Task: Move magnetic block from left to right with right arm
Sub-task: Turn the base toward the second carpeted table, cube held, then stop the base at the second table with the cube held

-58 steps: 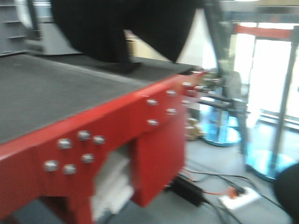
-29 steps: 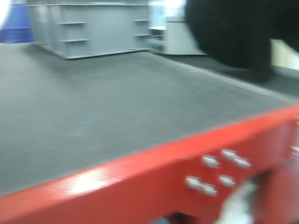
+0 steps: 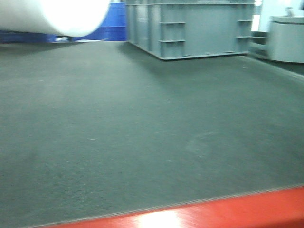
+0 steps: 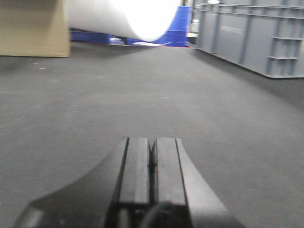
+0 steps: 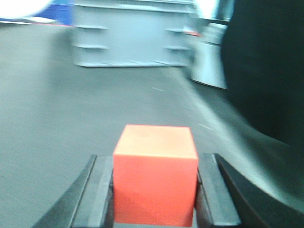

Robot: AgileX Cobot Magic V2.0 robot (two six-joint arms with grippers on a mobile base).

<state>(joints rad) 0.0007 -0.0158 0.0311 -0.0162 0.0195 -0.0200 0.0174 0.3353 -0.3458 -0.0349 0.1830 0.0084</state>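
Right wrist-mounted view is showing the right gripper [image 5: 156,190] clamping the magnetic block [image 5: 155,175] between its jaws at 6 o'clock, over the grey mat [image 5: 57,109]. The left gripper [image 4: 152,164] is holding its jaws pressed together with nothing between them. A grey crate [image 3: 190,28] is sitting at 1 o'clock in the exterior front-facing view, beyond the red table edge [image 3: 228,211].

The dark mat [image 3: 142,123] lies open in front; a grey crate [image 3: 190,28] and a white roll [image 3: 57,14] bound its far side.
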